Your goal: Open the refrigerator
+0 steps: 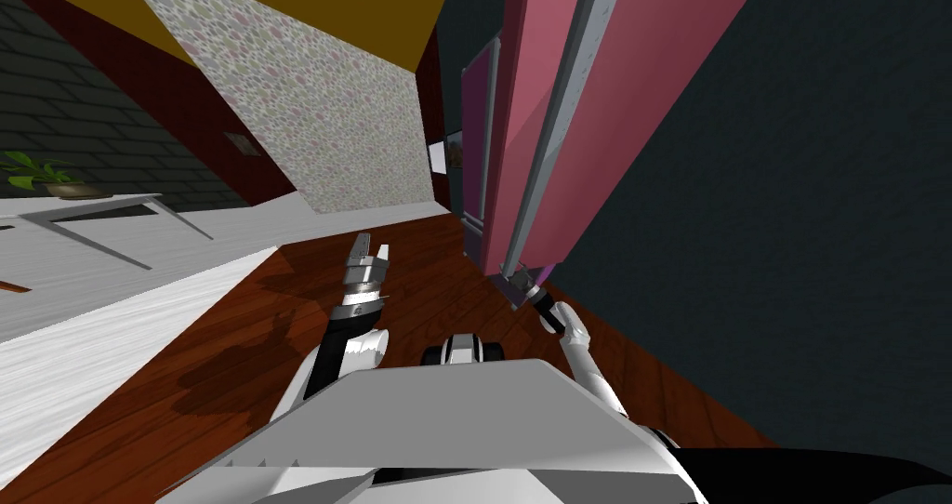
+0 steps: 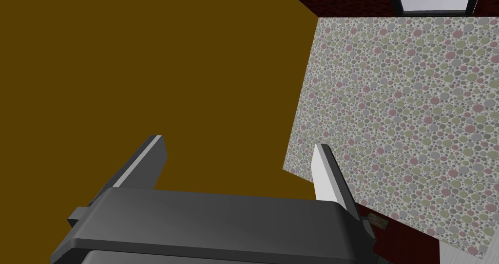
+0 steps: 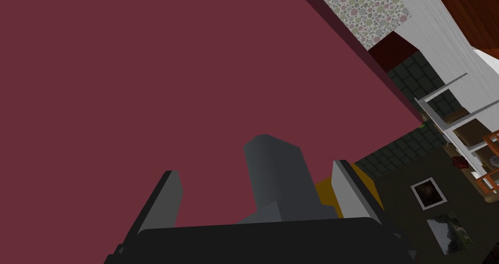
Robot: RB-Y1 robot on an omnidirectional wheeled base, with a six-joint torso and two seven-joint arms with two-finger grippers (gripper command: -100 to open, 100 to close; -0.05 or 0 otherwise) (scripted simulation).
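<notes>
- While the right gripper (image 1: 526, 283) reaches up to the lower end of the pink refrigerator (image 1: 641, 99), its fingers stand apart; the grey handle (image 3: 275, 173) rises between them, nearer one blade than the other, with a gap on each side.
- Seen from the head, the handle is a long grey strip running the length of the pink door; the refrigerator stands ahead and to the robot's right, against a dark wall (image 1: 799, 201).
- Behind the right fingers the door is a flat dark-pink plane; its straight edge cuts across the right wrist view.
- Left gripper (image 1: 369, 245) is raised over the red-brown wood floor (image 1: 260, 350), well apart from the refrigerator; its fingers are apart and hold nothing.
- Open floor lies to the robot's left, wood first and then a white floor (image 1: 93, 285); a white table (image 1: 93, 205) with a potted plant (image 1: 42, 178) stands at the far left, well apart from both arms.
</notes>
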